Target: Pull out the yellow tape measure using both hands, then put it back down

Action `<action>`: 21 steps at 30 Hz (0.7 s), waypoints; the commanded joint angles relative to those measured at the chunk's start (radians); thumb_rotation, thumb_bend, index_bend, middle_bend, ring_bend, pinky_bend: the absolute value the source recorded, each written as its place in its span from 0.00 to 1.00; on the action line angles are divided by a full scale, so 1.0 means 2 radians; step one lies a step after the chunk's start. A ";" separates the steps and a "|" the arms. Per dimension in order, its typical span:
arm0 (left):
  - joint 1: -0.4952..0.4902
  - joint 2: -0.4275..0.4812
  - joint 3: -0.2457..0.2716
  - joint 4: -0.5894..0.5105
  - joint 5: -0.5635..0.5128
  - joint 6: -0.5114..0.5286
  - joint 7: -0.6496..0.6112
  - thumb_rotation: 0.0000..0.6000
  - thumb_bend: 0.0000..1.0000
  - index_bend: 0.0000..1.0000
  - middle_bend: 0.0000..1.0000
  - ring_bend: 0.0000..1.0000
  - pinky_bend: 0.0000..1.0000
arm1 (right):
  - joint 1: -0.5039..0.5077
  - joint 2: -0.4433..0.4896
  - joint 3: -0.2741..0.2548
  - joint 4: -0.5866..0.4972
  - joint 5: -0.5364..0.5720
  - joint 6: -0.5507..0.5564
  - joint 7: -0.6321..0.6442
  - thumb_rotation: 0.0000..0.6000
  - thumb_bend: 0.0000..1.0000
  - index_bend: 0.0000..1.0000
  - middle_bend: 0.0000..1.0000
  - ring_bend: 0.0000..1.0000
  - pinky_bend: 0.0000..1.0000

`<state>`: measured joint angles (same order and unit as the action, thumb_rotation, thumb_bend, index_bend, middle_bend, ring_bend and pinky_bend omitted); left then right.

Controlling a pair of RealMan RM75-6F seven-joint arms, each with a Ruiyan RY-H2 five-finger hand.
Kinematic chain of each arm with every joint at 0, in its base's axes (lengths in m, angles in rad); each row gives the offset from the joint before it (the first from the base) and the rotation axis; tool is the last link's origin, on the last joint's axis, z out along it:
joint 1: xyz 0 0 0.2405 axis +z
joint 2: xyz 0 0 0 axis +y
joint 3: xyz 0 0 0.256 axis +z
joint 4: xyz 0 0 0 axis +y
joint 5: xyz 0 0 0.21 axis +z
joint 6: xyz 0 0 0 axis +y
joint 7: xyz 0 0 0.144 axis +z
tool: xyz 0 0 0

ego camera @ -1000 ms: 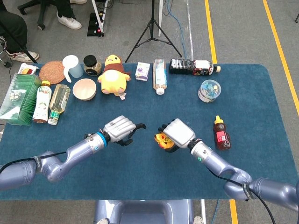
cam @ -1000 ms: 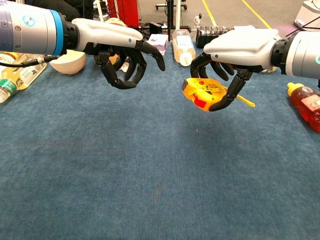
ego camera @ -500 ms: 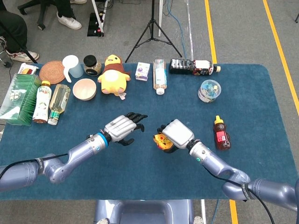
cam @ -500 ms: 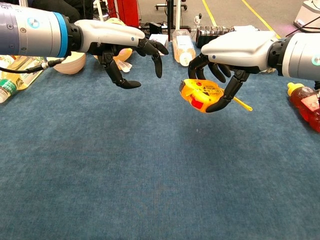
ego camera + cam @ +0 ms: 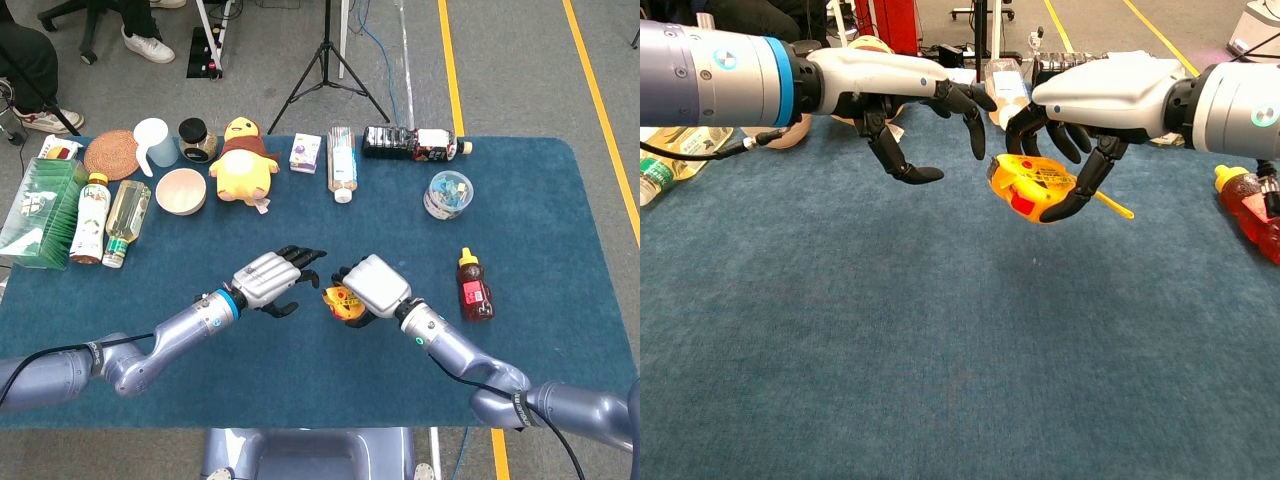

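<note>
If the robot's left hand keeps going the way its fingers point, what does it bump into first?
Most likely the yellow tape measure held up by the right hand. The left hand has its fingers open toward it, though depth is hard to judge.

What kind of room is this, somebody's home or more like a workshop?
Most likely a robot lab or test floor: yellow floor lines, a tripod behind the table, and groceries and toys laid out in a row, like the plush duck.
</note>
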<state>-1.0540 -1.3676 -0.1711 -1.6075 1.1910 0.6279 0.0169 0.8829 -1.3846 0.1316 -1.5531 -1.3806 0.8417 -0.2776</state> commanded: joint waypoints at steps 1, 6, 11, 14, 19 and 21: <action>0.001 -0.004 -0.001 0.004 0.004 0.004 -0.003 1.00 0.41 0.29 0.00 0.00 0.06 | 0.000 -0.001 -0.001 -0.001 -0.003 0.002 0.001 0.69 0.22 0.59 0.62 0.58 0.53; 0.004 -0.010 -0.002 0.011 0.013 0.012 -0.015 1.00 0.41 0.29 0.00 0.00 0.06 | 0.000 -0.003 -0.004 0.000 -0.014 0.007 0.004 0.69 0.22 0.59 0.62 0.58 0.53; 0.006 -0.013 -0.003 0.014 0.017 0.011 -0.029 1.00 0.41 0.29 0.00 0.00 0.06 | 0.002 -0.005 -0.004 0.002 -0.018 0.007 0.007 0.69 0.22 0.59 0.62 0.58 0.53; 0.006 -0.015 -0.004 0.017 0.018 0.010 -0.035 1.00 0.40 0.30 0.00 0.00 0.06 | 0.003 -0.006 -0.005 0.001 -0.020 0.007 0.006 0.69 0.22 0.59 0.62 0.58 0.53; 0.005 -0.021 -0.005 0.022 0.021 0.009 -0.045 1.00 0.40 0.30 0.00 0.00 0.06 | 0.005 -0.008 -0.004 0.001 -0.019 0.006 0.003 0.69 0.22 0.59 0.62 0.58 0.53; 0.006 -0.023 -0.004 0.023 0.022 0.009 -0.048 1.00 0.40 0.30 0.00 0.00 0.06 | 0.005 -0.008 -0.004 0.000 -0.019 0.007 0.002 0.69 0.22 0.59 0.62 0.58 0.53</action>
<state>-1.0429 -1.4132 -0.1798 -1.5619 1.2351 0.6464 -0.0787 0.8929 -1.4007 0.1235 -1.5530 -1.4182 0.8548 -0.2735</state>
